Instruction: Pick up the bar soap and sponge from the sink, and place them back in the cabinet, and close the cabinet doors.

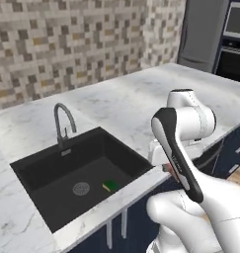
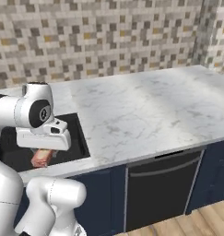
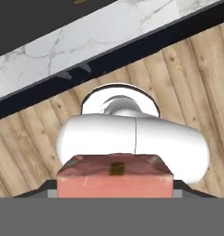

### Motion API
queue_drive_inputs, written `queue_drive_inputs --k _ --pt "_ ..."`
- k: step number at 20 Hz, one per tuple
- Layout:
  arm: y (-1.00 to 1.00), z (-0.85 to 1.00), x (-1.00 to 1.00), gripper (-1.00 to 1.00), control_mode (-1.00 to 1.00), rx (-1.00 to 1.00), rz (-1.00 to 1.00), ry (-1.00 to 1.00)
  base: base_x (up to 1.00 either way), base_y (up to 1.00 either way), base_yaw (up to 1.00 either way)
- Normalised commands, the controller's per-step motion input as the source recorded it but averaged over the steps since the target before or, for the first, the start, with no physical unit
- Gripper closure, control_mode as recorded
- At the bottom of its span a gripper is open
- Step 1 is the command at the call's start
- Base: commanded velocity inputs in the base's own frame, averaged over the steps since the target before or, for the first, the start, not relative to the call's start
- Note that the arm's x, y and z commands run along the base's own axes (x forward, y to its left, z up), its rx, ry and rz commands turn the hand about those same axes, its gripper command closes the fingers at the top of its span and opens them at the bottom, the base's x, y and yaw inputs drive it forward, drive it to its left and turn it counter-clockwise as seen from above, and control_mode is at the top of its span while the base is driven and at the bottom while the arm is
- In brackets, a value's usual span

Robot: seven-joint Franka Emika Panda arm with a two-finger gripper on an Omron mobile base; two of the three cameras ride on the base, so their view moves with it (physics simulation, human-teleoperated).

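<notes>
Gripper clamped on bar soap, jaws pinching its two short ends; block sits flat across the tips. Arm folded back w/ hand over floor in front of counter, soap visible under wrist, clear of sink. Sponge lies on sink floor, just beside drain, toward front wall. Judgement: soap = light, stiff, prob. slick, so grip across the ends should hold. Sponge = soft, v. light, compressible; take across the narrow sides, from above.
</notes>
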Motion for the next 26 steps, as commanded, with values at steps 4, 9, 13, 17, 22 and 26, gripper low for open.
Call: queue_drive_inputs --k 4,9,13,17,22,26 --pt "0.0 0.0 0.0 1.0 1.0 0.0 0.0 0.0 0.0 0.0 -0.46" --pt "0.0 0.0 0.0 1.0 1.0 0.0 0.0 0.0 0.0 0.0 -0.52" --pt "0.0 0.0 0.0 1.0 1.0 0.0 0.0 0.0 0.03 0.0 -0.53" --pt "0.0 0.0 0.0 1.0 1.0 0.0 0.0 0.0 0.06 0.0 -0.53" --pt "0.0 0.0 0.0 1.0 1.0 0.0 0.0 0.0 0.07 0.0 -0.52" --pt "0.0 0.0 0.0 1.0 1.0 0.0 0.0 0.0 0.09 0.0 -0.52"
